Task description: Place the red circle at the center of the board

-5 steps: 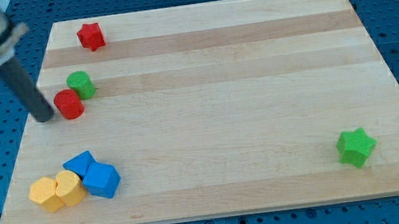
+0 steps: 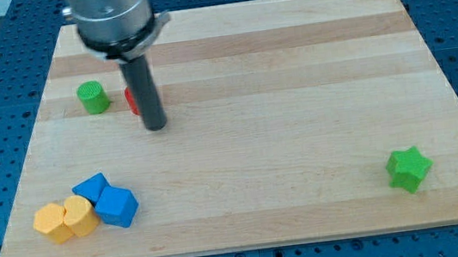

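My tip (image 2: pixel 155 126) had swept from the left edge of the surface (image 2: pixel 299 138) toward the middle, carrying the red circle (image 2: pixel 132 101) rightward, away from the green cylinder (image 2: pixel 93 97). The circle sat mostly hidden behind the rod, apparently touching it, left of the board's centre. There are no jaws, only the rod, holding nothing. The red star seen earlier was hidden. More pushing rightward seemed needed.

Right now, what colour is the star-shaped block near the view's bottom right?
Green. The star block shows clearly in the camera view, alone near the board's bottom-right corner.
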Controlling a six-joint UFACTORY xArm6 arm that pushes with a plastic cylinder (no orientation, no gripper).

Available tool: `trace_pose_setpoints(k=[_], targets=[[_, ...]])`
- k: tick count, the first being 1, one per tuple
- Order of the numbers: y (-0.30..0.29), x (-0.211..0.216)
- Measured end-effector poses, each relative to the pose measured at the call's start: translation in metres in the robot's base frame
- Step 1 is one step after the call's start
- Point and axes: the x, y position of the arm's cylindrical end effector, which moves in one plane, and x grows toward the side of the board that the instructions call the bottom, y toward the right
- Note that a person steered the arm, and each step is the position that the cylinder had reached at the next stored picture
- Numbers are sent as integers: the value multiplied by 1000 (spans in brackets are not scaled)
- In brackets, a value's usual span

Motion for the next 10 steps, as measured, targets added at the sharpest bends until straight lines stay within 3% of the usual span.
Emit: trace_pose_setpoints(k=[1, 2, 3, 6, 8, 10], targets=[[-27, 11], [-35, -44], [-35, -62], [34, -61], [-7, -55], [-15, -91]])
